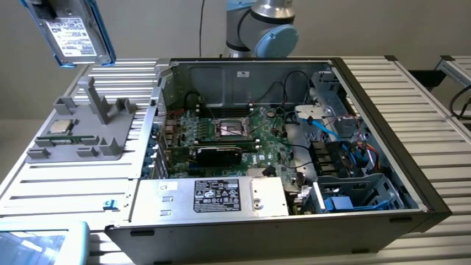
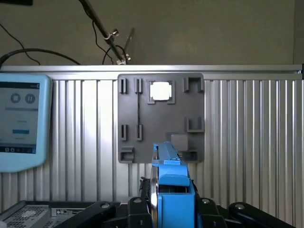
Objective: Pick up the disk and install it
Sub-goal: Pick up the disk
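The disk, a silver-grey drive with a white label in a bright blue frame, hangs in the air above the table's far corner at the exterior view's left. My gripper holds it from above and is shut on it. In the wrist view the disk is edge-on, its blue frame clamped between my gripper's black fingers. It is well above the grey holder and apart from it.
The grey holder carries a small square processor chip. The open computer case lies on the slatted table, with a motherboard, a labelled silver box and a blue-trimmed drive cage. A blue-cased tablet lies at the near corner.
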You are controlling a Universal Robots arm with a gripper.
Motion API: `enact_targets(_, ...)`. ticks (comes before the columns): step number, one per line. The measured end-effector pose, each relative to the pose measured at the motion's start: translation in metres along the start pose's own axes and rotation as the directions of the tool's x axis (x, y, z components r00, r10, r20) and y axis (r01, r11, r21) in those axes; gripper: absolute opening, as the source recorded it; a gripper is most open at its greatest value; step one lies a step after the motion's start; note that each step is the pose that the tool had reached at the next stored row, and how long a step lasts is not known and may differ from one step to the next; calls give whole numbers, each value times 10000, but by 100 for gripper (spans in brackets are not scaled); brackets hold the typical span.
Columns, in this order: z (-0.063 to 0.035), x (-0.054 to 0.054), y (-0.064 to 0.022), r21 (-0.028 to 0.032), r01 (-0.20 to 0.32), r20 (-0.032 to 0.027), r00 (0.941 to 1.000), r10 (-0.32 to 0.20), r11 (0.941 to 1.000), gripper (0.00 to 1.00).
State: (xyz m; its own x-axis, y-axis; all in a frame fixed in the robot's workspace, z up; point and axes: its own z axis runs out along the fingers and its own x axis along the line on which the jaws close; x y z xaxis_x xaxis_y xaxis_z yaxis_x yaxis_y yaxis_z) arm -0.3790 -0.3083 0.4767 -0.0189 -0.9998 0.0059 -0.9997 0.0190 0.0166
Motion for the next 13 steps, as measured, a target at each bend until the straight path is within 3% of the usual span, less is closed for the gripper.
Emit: enact_targets(13, -287, 299, -430, 1, 1, 41, 10000, -1, 10000, 37)
